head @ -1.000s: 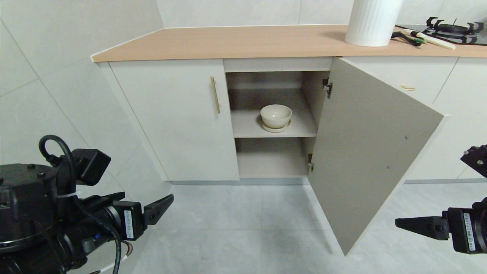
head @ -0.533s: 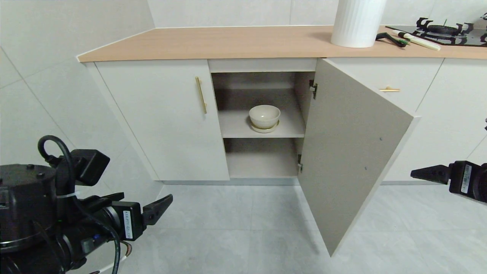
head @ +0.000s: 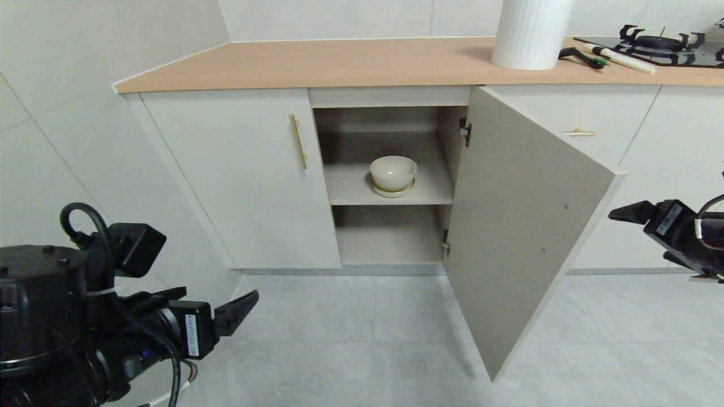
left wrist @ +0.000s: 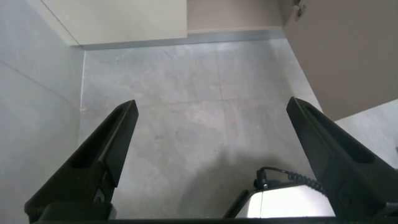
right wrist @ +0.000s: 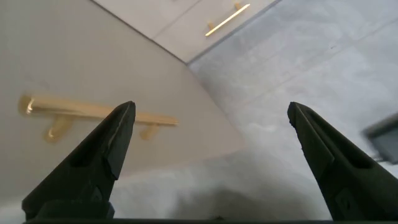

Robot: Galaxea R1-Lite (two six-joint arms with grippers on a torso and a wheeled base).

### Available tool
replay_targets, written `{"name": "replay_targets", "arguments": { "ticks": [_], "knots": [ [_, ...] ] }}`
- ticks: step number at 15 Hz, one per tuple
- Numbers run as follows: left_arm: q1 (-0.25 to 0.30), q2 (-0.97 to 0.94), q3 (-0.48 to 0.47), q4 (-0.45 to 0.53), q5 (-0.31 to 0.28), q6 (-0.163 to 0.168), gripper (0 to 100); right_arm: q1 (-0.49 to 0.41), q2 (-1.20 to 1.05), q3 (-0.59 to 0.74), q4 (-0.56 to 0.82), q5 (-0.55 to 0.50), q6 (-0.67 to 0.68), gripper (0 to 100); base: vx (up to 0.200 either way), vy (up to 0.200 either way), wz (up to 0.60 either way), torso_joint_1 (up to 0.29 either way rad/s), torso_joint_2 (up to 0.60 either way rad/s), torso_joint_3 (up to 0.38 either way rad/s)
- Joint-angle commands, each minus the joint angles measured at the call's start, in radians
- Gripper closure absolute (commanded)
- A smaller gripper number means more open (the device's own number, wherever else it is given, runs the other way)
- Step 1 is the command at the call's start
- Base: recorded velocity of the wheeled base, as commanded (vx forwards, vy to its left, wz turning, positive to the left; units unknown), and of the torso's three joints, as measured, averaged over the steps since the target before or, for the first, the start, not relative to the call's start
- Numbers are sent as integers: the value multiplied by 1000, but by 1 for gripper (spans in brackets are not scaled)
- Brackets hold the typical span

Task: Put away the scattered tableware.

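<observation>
A bowl (head: 393, 171) sits on the cabinet shelf (head: 350, 191) beside the open door (head: 520, 226). The left gripper (left wrist: 211, 106) and right gripper (right wrist: 210, 107) have their jaws spread wide, holding nothing.

The top edge cuts off the white vase (head: 531, 34) on the far counter (head: 339, 62), and the right edge cuts off the stove (head: 662, 44) at far right. Between them lie slim tools (head: 611, 56) too small for us to name. The bowl (head: 393, 171) hides most of the plate (head: 396, 194) beneath it. In the right wrist view, a finger (right wrist: 99, 162) of the right gripper (right wrist: 211, 118) covers part of the door (right wrist: 93, 56) handle (right wrist: 62, 109).
</observation>
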Motion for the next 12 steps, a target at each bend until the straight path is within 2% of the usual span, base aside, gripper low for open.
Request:
{"name": "replay_targets", "arguments": {
  "ticks": [1,3,12],
  "knots": [
    [0,2,1,-1,0,-1,0,1,49,0,-15,1,13,0,0,0,0,0,0,0],
    [0,2,2,-1,0,-1,0,26,88,9,-58,2,31,0,0,0,0,0,0,0],
    [0,-2,2,-1,0,-1,0,113,127,29,-60,7,73,0,0,0,0,0,0,0]
  ]
}}
